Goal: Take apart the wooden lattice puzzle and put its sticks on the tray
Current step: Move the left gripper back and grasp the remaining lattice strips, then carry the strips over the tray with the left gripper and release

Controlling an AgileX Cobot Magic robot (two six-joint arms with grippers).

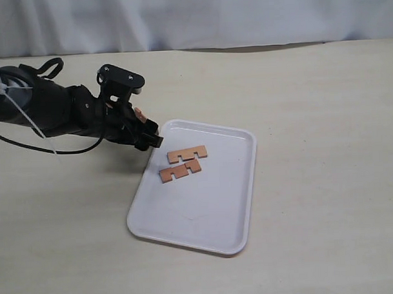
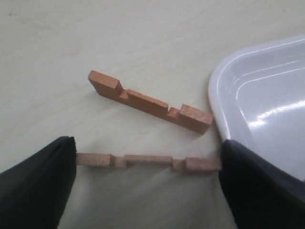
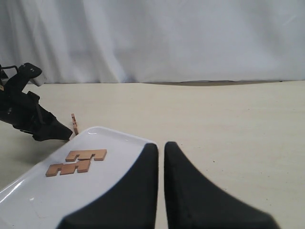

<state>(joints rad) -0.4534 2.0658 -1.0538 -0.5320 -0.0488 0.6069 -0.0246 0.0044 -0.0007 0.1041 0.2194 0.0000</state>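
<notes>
Left wrist view has one short reddish-brown notched wooden stick (image 2: 147,161) pinched end to end by the left gripper (image 2: 148,168) on the beige table (image 2: 95,33), with a second notched stick (image 2: 150,101) on edge just beside the corner of the large white rectangular plastic tray (image 2: 257,95). Inside the tray two more flat sticks (image 1: 187,154) lie side by side, and the right gripper (image 3: 161,183) is closed on nothing.
</notes>
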